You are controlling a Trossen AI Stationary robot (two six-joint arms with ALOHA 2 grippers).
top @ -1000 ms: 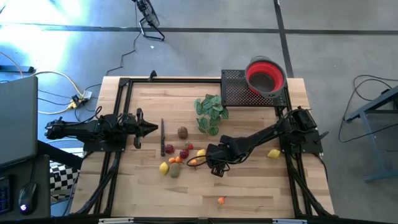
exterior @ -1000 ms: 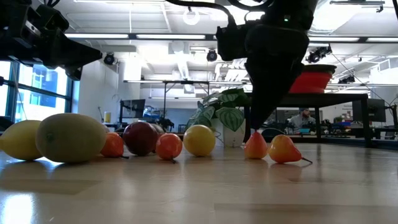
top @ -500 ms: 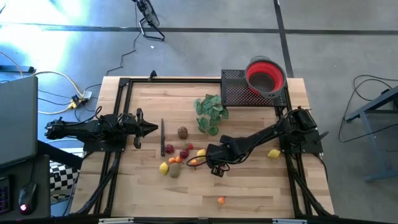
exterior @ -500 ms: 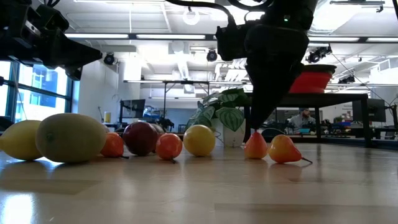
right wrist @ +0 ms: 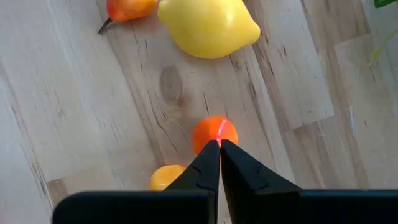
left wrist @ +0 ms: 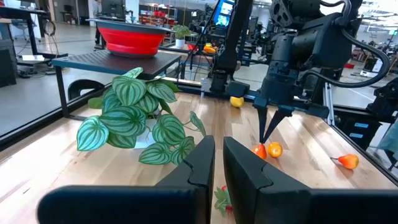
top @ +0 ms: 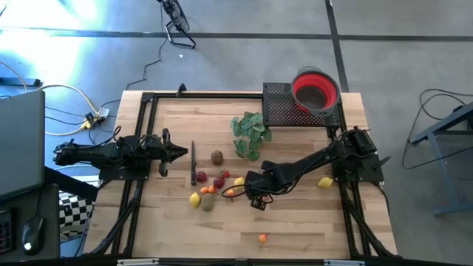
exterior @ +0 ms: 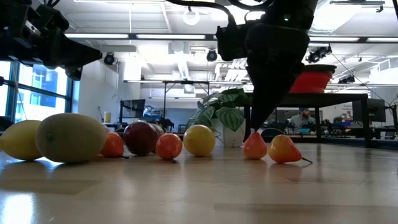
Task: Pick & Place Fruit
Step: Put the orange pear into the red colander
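Orange-red fruit on the table, mid-cluster, directly under the right gripper, whose fingertips are pinched together at its top (whether they grip it, I cannot tell). Left gripper nearly closed, empty, farther off.

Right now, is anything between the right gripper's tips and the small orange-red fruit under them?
Nothing. In the right wrist view the shut right gripper has its tips right at the orange-red fruit, no gap visible. A lemon lies beyond it.
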